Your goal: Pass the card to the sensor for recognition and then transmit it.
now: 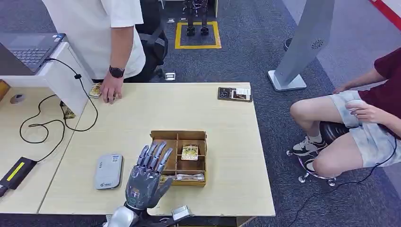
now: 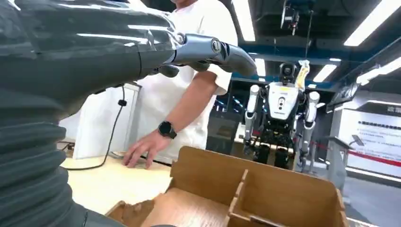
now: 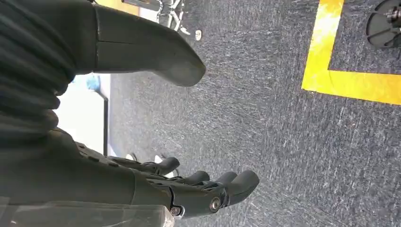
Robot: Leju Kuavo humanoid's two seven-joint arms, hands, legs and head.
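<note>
Hovering over the near-left corner of the box, the left hand is spread, empty; a card lies inside, the sensor left. The right hand hangs empty, fingers apart.

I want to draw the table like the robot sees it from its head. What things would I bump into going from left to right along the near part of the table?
Black device with a yellow stripe → grey sensor → left hand → wooden divided box, with the card in one of its compartments.
</note>
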